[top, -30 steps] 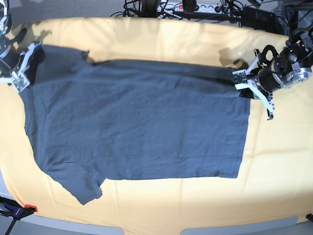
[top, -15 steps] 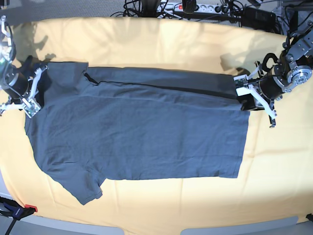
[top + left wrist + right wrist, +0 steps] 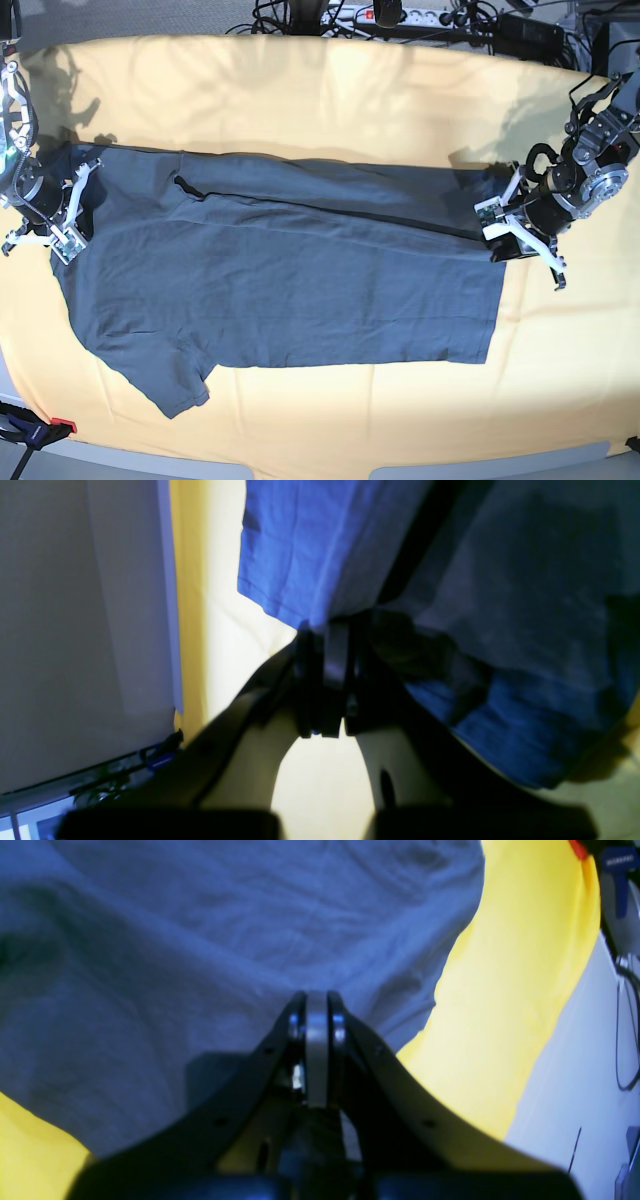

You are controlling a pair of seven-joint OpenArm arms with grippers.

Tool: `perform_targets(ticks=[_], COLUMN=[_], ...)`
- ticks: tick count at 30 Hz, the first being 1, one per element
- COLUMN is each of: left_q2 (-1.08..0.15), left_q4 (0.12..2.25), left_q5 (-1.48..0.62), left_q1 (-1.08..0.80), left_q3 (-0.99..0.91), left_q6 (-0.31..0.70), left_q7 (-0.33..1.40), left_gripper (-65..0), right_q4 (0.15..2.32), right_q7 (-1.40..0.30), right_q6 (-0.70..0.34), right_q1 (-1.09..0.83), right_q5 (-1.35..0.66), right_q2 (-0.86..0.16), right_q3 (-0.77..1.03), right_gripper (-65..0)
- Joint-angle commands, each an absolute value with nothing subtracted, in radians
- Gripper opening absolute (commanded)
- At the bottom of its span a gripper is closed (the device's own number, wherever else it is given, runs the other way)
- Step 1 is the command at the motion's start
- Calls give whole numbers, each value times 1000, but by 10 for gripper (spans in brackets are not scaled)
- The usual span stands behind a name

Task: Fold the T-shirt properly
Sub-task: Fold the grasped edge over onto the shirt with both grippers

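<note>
The dark blue-grey T-shirt (image 3: 300, 290) lies spread on the yellow-orange table cloth (image 3: 330, 90). Its far edge is folded over toward the front as a long band (image 3: 330, 185). My left gripper (image 3: 493, 228), on the right of the base view, is shut on the far hem corner. In the left wrist view its jaws (image 3: 325, 645) pinch the fabric (image 3: 500, 580). My right gripper (image 3: 76, 208), on the left of the base view, is shut on the shoulder and sleeve end. In the right wrist view its jaws (image 3: 316, 1007) pinch the cloth (image 3: 200, 940).
Cables and a power strip (image 3: 400, 15) run along the table's back edge. A red-tipped clamp (image 3: 55, 427) sits at the front left corner. The near sleeve (image 3: 170, 380) lies flat toward the front edge. Yellow cloth (image 3: 560, 350) shows right of the hem.
Both grippers have moved toward the front of the table, holding the shirt's far edge. The folded-over band along the far side has grown wider.
</note>
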State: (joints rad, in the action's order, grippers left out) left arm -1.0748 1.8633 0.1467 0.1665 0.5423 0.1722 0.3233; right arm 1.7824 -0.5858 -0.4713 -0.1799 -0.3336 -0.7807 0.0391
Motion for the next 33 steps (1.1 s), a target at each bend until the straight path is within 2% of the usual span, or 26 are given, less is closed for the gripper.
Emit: perform_targets(ticks=[1, 6, 10, 12, 18, 20, 21, 24, 25, 26, 28, 31, 33], left_q2=[-1095, -1095, -1095, -1095, -1095, -1095, -1095, -1097, -1098, -1100, -1119, -1170, -1209], left_q4=[1872, 1872, 1872, 1872, 1872, 1872, 1872, 1872, 1872, 1872, 1879, 1906, 1936], left_q5=[144, 145, 127, 106, 105, 105, 114, 119, 91, 49, -31, -155, -261], left_q1=[186, 186, 200, 203, 204, 207, 215, 265, 287, 309, 342, 370, 371], left_q3=[529, 529, 529, 529, 529, 529, 529, 529, 529, 529, 529, 529, 529], left_q6=[157, 173, 284, 293, 290, 247, 217, 167, 167, 168, 230, 433, 625], left_q7=[297, 287, 276, 262, 262, 263, 266, 347, 376, 397, 405, 405, 406], left_gripper=[-650, -650, -650, -650, -650, -650, -637, -365, -279, -226, -209, -209, -209], right_q4=[1793, 1792, 1787, 1773, 1711, 1699, 1699, 1700, 1700, 1700, 1705, 1740, 1763], right_q7=[-559, -522, -504, -504, -505, -508, -509, -534, -554, -579, -616, -712, -833], right_q6=[-458, -419, -407, -398, -429, -432, -423, -412, -414, -422, -478, -607, -686], right_q1=[-165, -165, -150, -130, -83, -71, -68, -51, -37, -23, -4, -6, -9], right_q5=[-336, -309, -284, -285, -328, -350, -353, -353, -358, -375, -421, -540, -678], right_q2=[-804, -804, -804, -804, -804, -804, -804, -804, -804, -807, -818, -851, -868], right_q3=[51, 51, 51, 51, 51, 51, 51, 51, 51, 51, 52, 53, 53], right_gripper=[-650, -650, -650, -650, -650, -650, -595, -286, -239, -235, -237, -249, -250])
